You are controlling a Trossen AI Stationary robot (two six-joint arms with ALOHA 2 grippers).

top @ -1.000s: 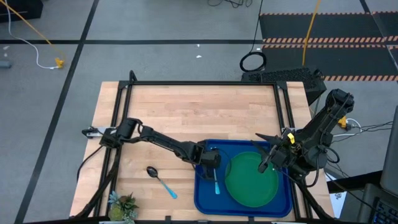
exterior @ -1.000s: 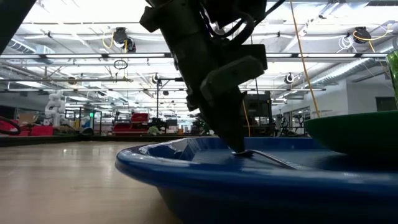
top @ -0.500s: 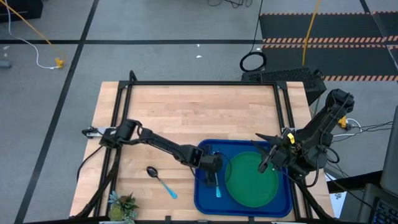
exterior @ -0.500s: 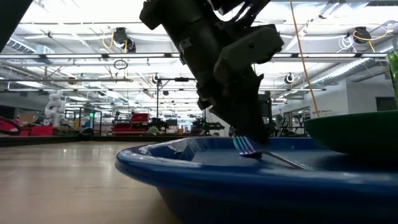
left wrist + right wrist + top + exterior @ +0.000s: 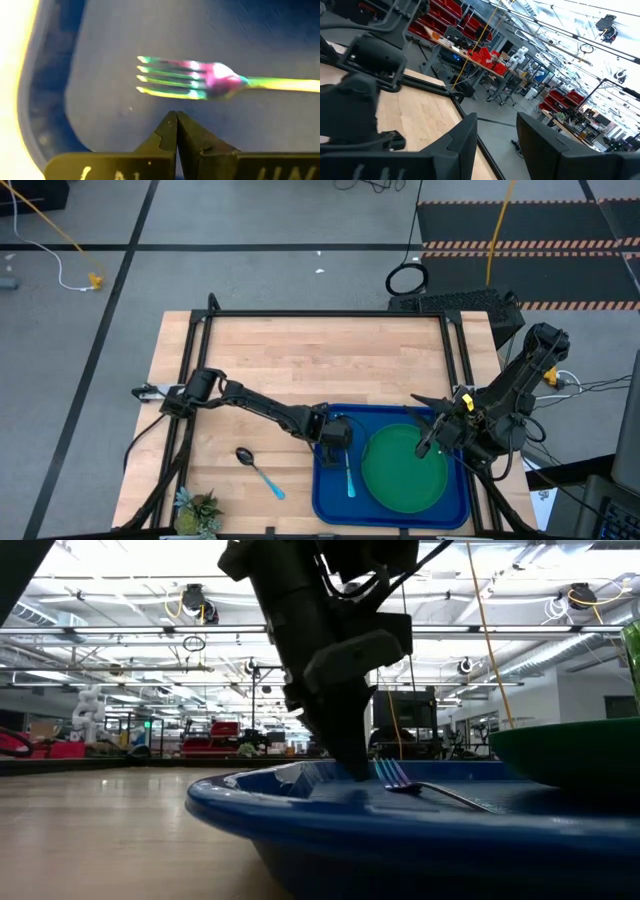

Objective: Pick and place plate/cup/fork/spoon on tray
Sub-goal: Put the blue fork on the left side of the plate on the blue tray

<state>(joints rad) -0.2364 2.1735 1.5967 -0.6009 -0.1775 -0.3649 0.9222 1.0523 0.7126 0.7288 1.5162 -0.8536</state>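
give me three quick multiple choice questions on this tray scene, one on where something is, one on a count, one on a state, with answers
1. Where does the spoon lie?
A. on the plate
B. on the bare table, left of the tray
C. inside the cup

2. How many task items rest on the blue tray?
A. two
B. four
C. none

3. What is the state of the left tool?
A. open around the spoon
B. gripping the plate rim
C. shut and empty, just beside the fork

Answers: 1 B, the high view shows the spoon on the wood between the potted plant and the tray. 2 A, only the green plate and the fork lie on it. 3 C, the left wrist view shows its tips pressed together with the fork's tines lying free ahead of them.
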